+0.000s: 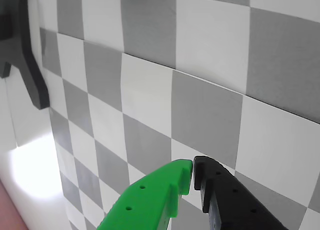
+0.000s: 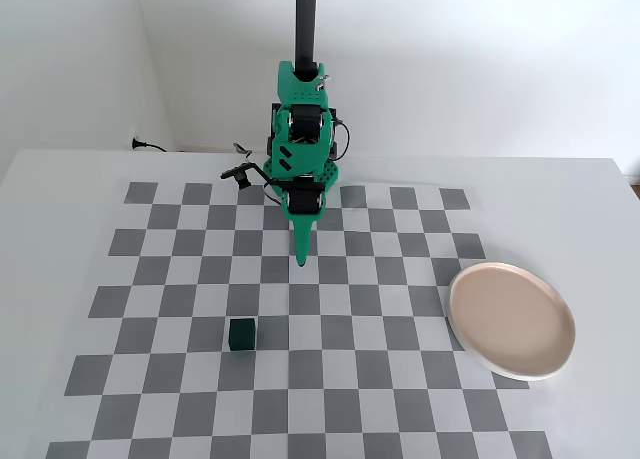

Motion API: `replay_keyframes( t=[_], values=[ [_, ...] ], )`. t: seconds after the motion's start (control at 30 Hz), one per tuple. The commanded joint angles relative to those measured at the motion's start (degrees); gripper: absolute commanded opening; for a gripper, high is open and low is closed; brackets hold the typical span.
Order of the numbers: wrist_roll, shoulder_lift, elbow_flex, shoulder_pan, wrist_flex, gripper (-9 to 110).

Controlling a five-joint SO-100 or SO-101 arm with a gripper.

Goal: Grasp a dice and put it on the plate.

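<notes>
The dice (image 2: 240, 335) is a small dark green cube standing on the checkerboard in the fixed view, left of centre toward the front. The plate (image 2: 511, 319) is round, pinkish-beige with a white rim, at the board's right side. My gripper (image 2: 300, 260) points down over the board's middle rear, well behind and right of the dice, far left of the plate. In the wrist view my gripper (image 1: 193, 174) has its green and black fingers touching, shut and empty. The dice's edge just shows at the top of the wrist view, left of centre.
The checkerboard mat (image 2: 160, 309) lies on a white table. The green arm's base (image 2: 300, 139) and a black pole (image 2: 306, 19) stand at the rear centre, with cables (image 2: 245, 169) beside them. A black bracket (image 1: 27, 64) shows at the wrist view's left.
</notes>
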Motion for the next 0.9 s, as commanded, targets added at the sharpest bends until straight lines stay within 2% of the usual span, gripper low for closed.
replay_keyframes(
  t=[0.0,0.17,0.67,0.87],
  values=[
    [-4.4,1.1,-0.9,0.5,-2.0,-4],
    [-13.9,1.1,-0.9,0.9,-1.8,-4],
    [-59.7,1.1,-0.9,2.2,4.4,-4],
    [-74.7,1.1,-0.9,3.3,3.3,-4]
  ],
)
